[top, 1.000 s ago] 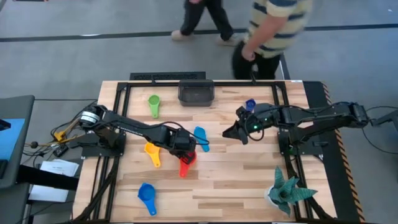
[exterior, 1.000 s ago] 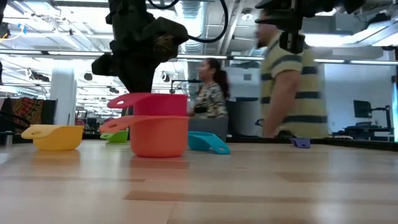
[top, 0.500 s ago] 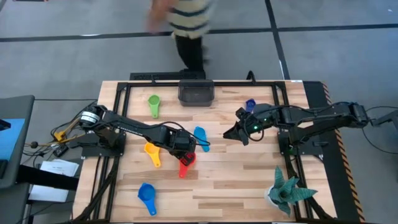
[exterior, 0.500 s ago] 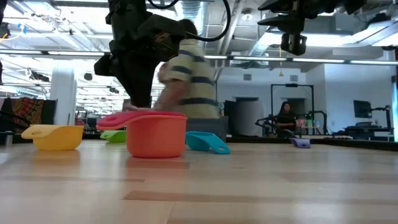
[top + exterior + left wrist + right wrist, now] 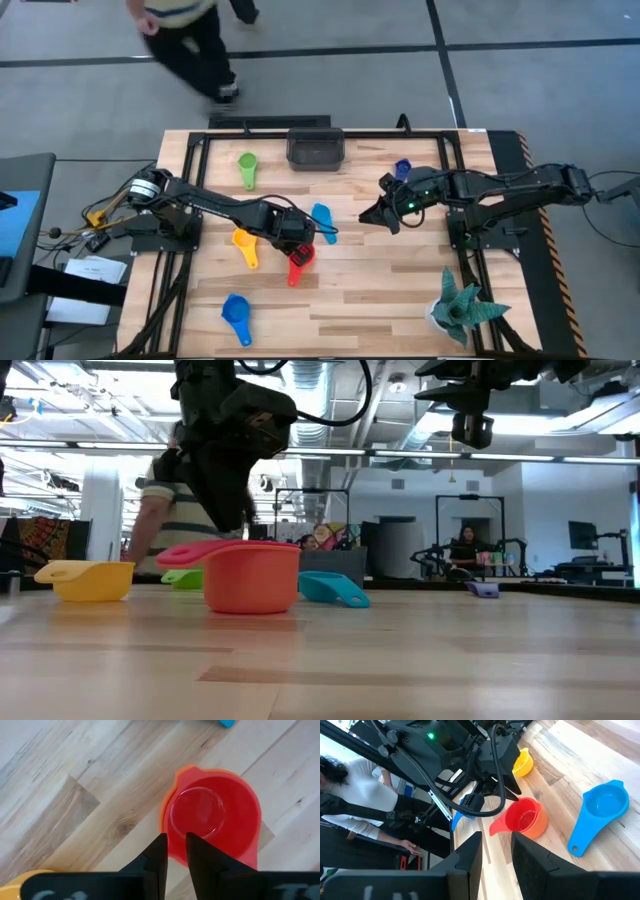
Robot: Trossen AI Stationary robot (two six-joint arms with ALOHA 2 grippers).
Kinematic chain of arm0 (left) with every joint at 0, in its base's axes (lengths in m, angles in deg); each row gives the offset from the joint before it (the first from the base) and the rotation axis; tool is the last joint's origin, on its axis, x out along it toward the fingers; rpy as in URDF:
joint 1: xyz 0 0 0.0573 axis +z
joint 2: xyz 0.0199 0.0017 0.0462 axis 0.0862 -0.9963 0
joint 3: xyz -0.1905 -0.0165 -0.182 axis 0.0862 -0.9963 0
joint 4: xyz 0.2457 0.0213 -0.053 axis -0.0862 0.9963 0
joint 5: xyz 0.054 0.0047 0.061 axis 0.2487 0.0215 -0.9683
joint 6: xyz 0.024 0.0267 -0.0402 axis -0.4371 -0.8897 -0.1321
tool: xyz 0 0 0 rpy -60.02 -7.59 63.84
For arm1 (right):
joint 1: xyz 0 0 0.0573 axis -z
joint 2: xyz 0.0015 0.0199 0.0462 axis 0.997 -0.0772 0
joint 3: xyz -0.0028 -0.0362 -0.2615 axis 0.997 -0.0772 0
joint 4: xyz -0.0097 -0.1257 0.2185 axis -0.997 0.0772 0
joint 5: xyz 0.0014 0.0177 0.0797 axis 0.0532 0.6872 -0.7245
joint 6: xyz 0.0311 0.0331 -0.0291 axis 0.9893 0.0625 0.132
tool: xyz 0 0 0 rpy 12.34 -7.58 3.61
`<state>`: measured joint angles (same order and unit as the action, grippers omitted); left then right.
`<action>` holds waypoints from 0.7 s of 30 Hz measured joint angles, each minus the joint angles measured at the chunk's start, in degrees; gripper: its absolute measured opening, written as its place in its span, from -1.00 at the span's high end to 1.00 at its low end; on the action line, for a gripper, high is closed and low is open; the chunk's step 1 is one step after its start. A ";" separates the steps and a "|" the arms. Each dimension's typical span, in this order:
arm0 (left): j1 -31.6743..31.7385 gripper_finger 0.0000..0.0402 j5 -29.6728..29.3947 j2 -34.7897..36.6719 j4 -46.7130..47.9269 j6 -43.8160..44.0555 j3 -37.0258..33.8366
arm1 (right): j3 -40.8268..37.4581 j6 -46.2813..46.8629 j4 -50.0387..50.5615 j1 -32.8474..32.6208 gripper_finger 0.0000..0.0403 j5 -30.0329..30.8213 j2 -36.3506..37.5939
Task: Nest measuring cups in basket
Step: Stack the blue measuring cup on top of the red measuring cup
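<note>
Two cups sit nested mid-desk, red cup inside orange cup; left claw hovers above, fingers slightly apart. Right claw waits, parted, empty.

1. The left arm reaches from its base at the table's left edge across toward the middle, the forearm low and angled to the near right in the high view.
2. The left gripper points down at the table's centre; in its wrist view the two dark fingers stand close together with a narrow gap between them, nothing clamped in it.
3. The right arm stretches from its base at the right edge leftward, level above the table.
4. The right gripper hangs clear of the tabletop, right of centre; its fingers stand partly apart with nothing between them.
</note>
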<state>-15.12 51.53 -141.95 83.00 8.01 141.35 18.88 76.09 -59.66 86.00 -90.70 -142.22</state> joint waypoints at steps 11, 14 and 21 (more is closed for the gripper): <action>0.11 0.72 -5.93 8.77 1.01 5.36 0.04 | -0.01 1.25 -4.06 1.20 0.28 -1.71 -2.33; 0.11 0.72 -8.51 12.24 3.45 8.58 0.04 | -0.06 1.03 -8.84 2.58 0.25 -1.85 -2.28; -2.07 0.72 -13.55 20.17 4.73 11.03 0.04 | 0.02 -4.31 -27.31 4.33 0.20 -1.87 -1.81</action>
<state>-17.20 37.98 -121.78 87.73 19.04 141.39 18.91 71.78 -86.97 90.33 -92.57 -144.03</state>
